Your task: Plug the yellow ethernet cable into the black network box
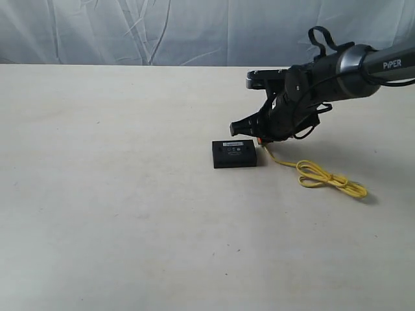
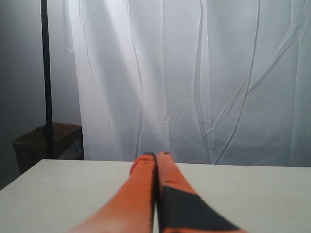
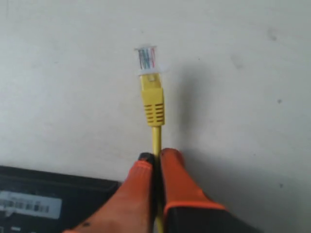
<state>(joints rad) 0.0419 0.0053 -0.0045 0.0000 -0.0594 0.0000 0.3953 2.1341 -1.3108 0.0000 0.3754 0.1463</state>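
The black network box (image 1: 234, 153) lies flat on the table, pale label strip on top; one corner of the box (image 3: 43, 199) shows in the right wrist view. The yellow ethernet cable (image 1: 324, 176) trails from beside the box's right end into a loose knotted loop. My right gripper (image 3: 156, 156) is shut on the cable just behind its yellow boot, and the clear plug (image 3: 147, 60) sticks out beyond the fingertips over bare table, apart from the box. In the exterior view the right gripper (image 1: 262, 139) hangs just right of the box. My left gripper (image 2: 156, 156) is shut on nothing.
The pale table (image 1: 117, 194) spreads wide to the left and front of the box. A white curtain (image 1: 162, 32) hangs behind the table. In the left wrist view a dark pole (image 2: 46, 77) and a brown box (image 2: 48, 143) stand beyond the table's edge.
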